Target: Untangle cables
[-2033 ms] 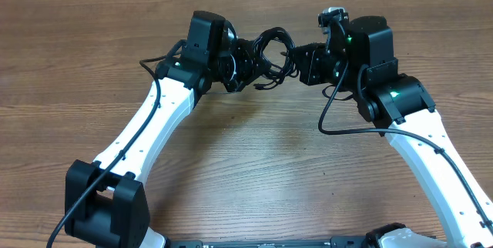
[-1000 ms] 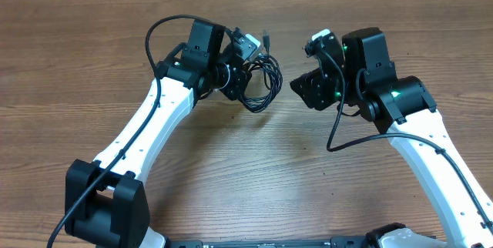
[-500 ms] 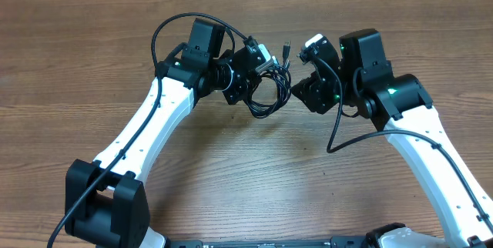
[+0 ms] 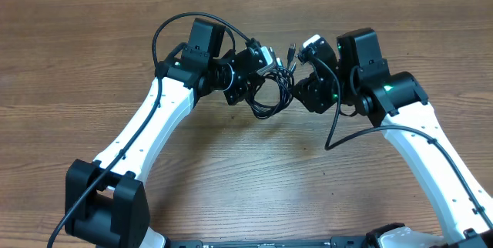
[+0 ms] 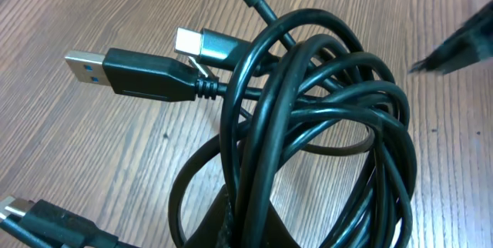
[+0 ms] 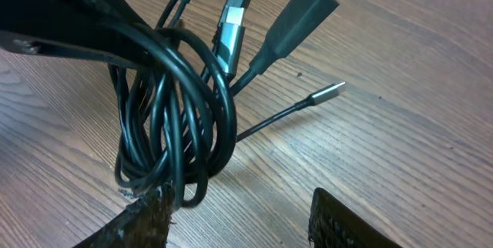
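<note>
The cables (image 4: 269, 90) are a bundle of thin black loops held above the table between the two arms. My left gripper (image 4: 248, 78) is shut on them; in the left wrist view the loops (image 5: 308, 125) rise from between its fingers (image 5: 246, 229). A black USB plug (image 5: 139, 71) and a silver-tipped plug (image 5: 204, 44) stick out to the left. My right gripper (image 4: 302, 88) is open just right of the bundle. In the right wrist view the loops (image 6: 169, 117) hang at its left fingertip (image 6: 142, 217), and the gap (image 6: 239, 221) to the right finger holds nothing. A thin silver-tipped plug (image 6: 327, 92) points right.
The wooden table (image 4: 246, 171) lies under both arms. A thicker black wire (image 4: 177, 28) arches over my left arm, and another (image 4: 339, 121) hangs in a loop below my right wrist. The left gripper's dark finger (image 6: 69, 17) shows at the upper left of the right wrist view.
My left gripper has carried the bundle a little toward me and turned. My right gripper has moved left until it is at the loops, its jaws now part open.
</note>
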Controlling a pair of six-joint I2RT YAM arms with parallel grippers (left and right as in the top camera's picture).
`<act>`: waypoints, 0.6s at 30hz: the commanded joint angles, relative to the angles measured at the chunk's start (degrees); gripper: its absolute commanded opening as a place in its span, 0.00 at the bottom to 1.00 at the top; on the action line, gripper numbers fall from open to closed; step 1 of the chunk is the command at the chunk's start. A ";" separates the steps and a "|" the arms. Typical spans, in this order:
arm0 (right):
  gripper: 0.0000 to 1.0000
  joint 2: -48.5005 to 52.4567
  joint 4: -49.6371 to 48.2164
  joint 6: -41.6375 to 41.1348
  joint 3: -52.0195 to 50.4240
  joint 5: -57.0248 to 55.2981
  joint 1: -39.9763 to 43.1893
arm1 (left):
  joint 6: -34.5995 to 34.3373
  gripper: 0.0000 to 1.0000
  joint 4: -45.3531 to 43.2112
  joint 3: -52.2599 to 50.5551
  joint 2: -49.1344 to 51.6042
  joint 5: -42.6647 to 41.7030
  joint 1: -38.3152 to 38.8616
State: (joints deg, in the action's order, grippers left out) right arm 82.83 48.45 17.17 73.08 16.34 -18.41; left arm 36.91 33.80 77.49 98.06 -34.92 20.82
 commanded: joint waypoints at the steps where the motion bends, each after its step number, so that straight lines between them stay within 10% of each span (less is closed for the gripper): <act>1: 0.56 1.40 -0.28 -2.23 0.26 2.32 0.15 | -0.22 0.04 -0.63 0.66 0.20 -1.70 0.09; 18: 0.56 1.42 -0.61 -13.46 0.26 4.92 0.04 | -27.10 0.04 -3.72 0.66 0.20 11.37 -0.66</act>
State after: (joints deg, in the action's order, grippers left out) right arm 84.18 48.05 8.67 73.08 20.60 -18.41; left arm 21.17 30.92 77.49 98.06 -25.82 20.62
